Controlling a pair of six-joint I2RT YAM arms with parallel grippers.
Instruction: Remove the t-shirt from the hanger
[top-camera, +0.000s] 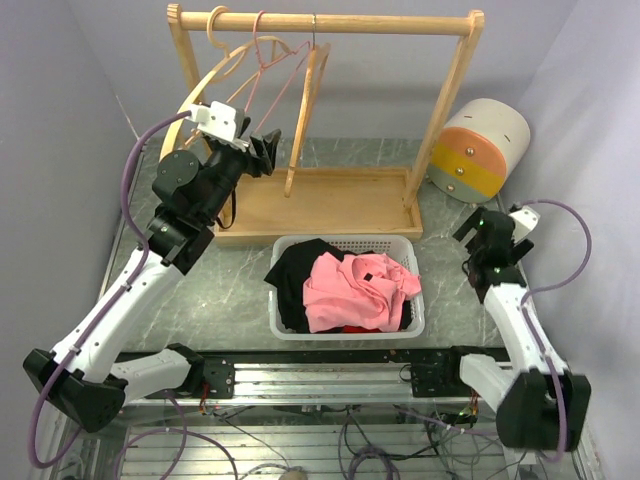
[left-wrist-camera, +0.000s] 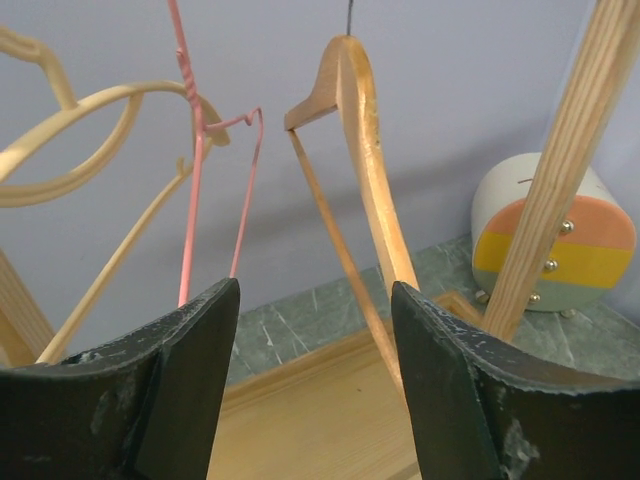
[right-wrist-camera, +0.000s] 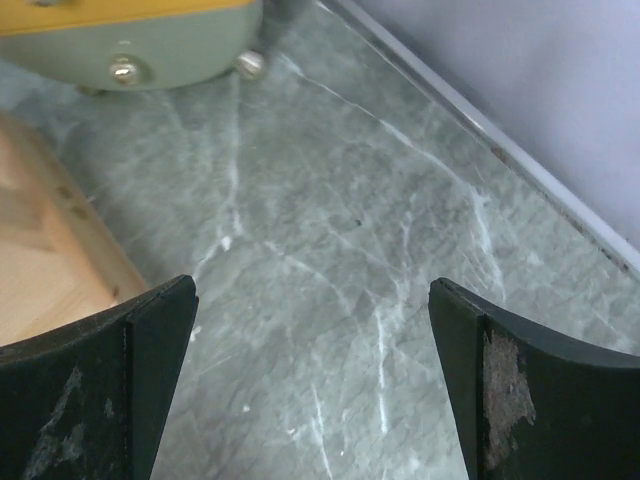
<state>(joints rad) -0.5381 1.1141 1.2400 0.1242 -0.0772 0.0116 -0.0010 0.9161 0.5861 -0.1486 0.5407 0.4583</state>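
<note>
Three hangers hang bare on the wooden rack (top-camera: 330, 22): a pale wooden one (top-camera: 215, 85), a pink wire one (top-camera: 268, 62) and a brown wooden one (top-camera: 308, 105). No t-shirt is on any of them. A pink t-shirt (top-camera: 355, 290) and a black garment (top-camera: 295, 275) lie in the white basket (top-camera: 345, 333). My left gripper (top-camera: 265, 155) is open and empty, raised in front of the hangers; its view shows the brown hanger (left-wrist-camera: 365, 140) and the pink hanger (left-wrist-camera: 195, 200) just beyond the fingers. My right gripper (top-camera: 478, 232) is open and empty above the marble table.
The rack's wooden base tray (top-camera: 330, 205) lies behind the basket. A round striped container (top-camera: 480, 150) stands at the back right, also in the left wrist view (left-wrist-camera: 555, 245) and the right wrist view (right-wrist-camera: 120, 30). Walls close in on both sides.
</note>
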